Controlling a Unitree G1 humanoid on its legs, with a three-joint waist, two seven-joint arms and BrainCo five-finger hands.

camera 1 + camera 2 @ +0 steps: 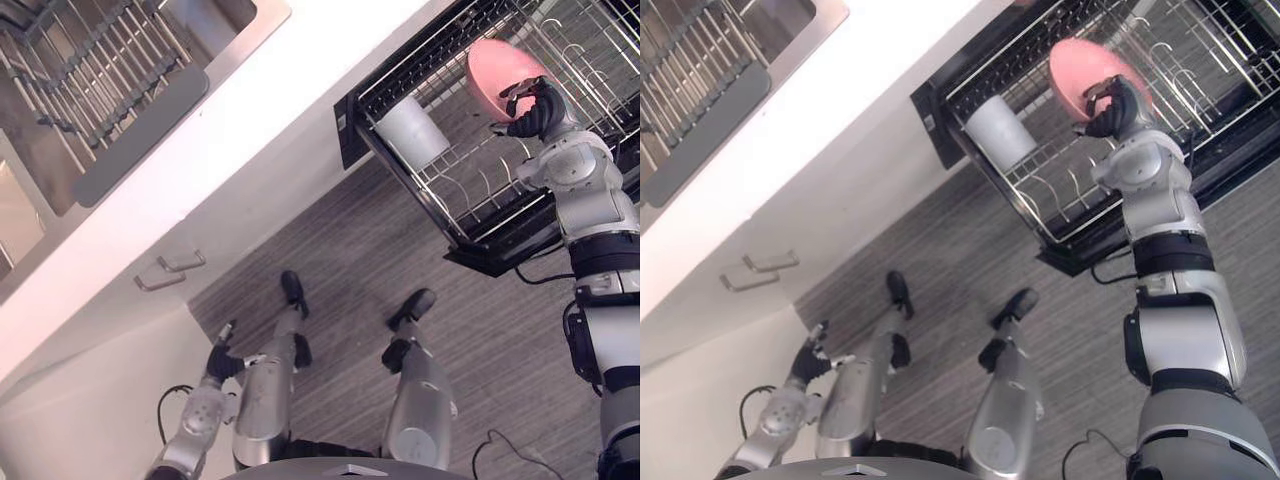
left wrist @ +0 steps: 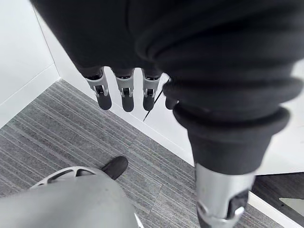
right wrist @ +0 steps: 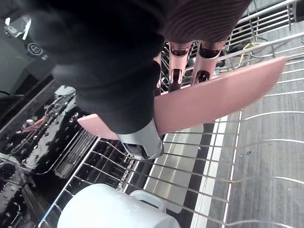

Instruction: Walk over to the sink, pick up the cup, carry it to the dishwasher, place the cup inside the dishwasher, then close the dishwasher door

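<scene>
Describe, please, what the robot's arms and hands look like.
The right arm and left arm are rounded silver-grey shells with black joints. The right hand and left hand wear dark ribbed covers, with silver fingers ending in dark tips.

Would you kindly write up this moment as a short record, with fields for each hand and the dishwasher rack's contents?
Right hand: curled on the rim of a pink bowl, over the dishwasher rack
Pink bowl: tilted, in the right hand
White cup: in the rack, apart from the bowl
Rack: pulled out
Left hand: low by the white cabinet, fingers straight, holding nothing
</scene>
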